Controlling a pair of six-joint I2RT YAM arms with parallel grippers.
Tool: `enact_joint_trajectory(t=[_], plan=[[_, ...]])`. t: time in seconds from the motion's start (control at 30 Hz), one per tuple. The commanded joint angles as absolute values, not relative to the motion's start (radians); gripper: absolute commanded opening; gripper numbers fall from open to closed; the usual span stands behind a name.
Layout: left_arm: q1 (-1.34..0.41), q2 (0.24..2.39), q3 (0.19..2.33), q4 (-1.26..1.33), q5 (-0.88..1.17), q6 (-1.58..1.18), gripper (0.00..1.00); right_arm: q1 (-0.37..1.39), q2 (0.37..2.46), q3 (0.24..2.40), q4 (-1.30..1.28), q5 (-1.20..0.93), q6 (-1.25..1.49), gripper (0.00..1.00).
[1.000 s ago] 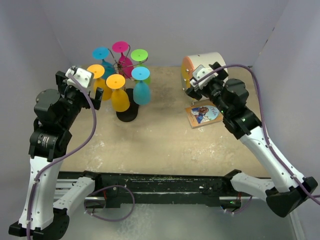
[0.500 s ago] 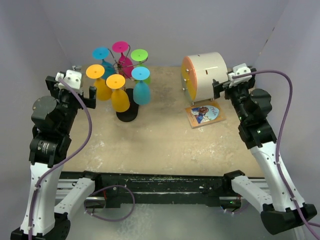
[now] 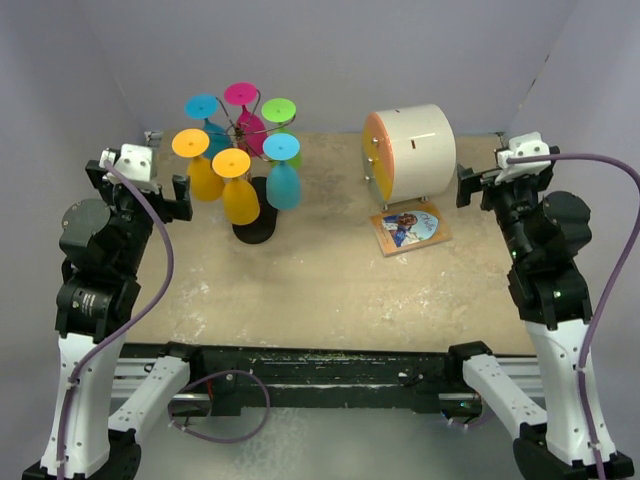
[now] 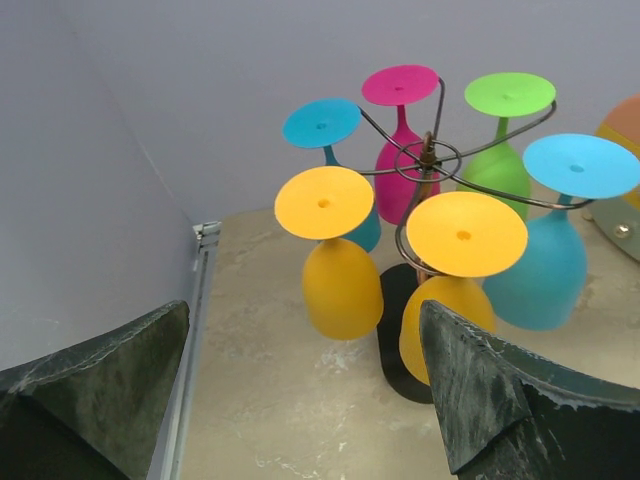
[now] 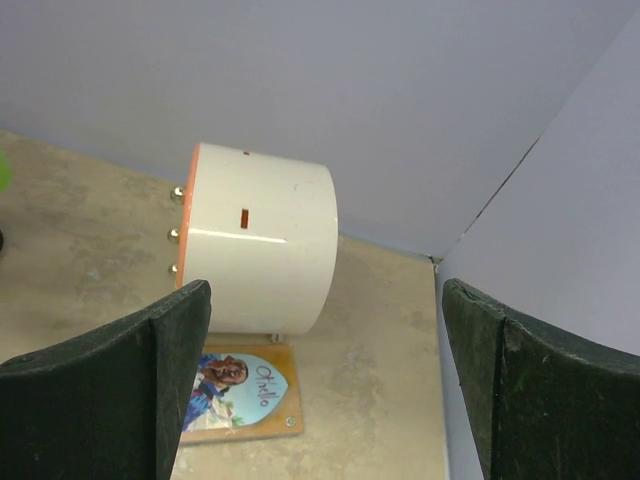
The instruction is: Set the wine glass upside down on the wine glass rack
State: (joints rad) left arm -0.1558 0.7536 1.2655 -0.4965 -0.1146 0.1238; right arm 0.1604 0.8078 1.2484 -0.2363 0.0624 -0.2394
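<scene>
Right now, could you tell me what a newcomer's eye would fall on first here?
First, the six bright wine glasses hanging upside down on the wire wine glass rack, far left of the table. Next, the white cylinder with an orange face at far right, a picture card lying before it. The left pincer and right pincer are both open, holding nothing.

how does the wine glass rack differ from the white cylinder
The wine glass rack is thin dark wire, upright on a black base; the white cylinder is bulky and lies on its side. The rack holds six coloured glasses upside down; the cylinder bears nothing. Both sit on the table.
</scene>
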Motion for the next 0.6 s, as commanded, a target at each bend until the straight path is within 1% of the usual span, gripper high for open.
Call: enact_joint_trajectory(t=[0.0, 0.13, 0.3, 0.57], plan=[[-0.146, 0.759, 1.263, -0.499, -0.018, 0.112, 0.99, 0.143, 0.782, 1.274, -0.339, 0.070, -0.244, 1.00], [-0.142, 0.747, 1.264, -0.509, -0.027, 0.124, 0.99, 0.102, 0.749, 1.243, -0.318, 0.051, -0.248, 1.00], [-0.125, 0.717, 1.261, -0.518, -0.037, 0.125, 0.99, 0.032, 0.725, 1.244, -0.321, -0.024, -0.212, 1.00], [-0.114, 0.688, 1.249, -0.530, -0.042, 0.118, 0.99, -0.035, 0.689, 1.233, -0.320, -0.033, -0.174, 1.00]])
